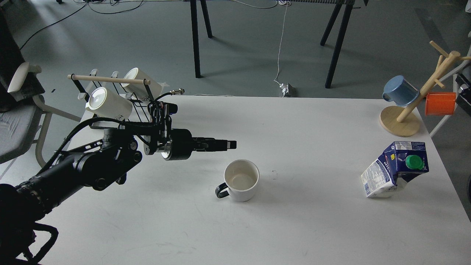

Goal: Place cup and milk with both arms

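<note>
The cup [241, 180] sat at five o'clock, near the left claw [231, 144], whose opening I couldn't tell; right arm partly seen.

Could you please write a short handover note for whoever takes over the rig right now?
Left hand: empty, hanging above the table just behind and left of the cup; seen side-on, so I cannot tell if it is open or shut.
Right hand: just in view at the right edge.
Cup: upright near the table's middle, handle toward the front left, nothing inside.
Milk: standing but leaning, near the right edge, green cap on.
Done: both things rest on the table, neither is held.
Left: I cannot tell if these are the final spots; check them.
</note>
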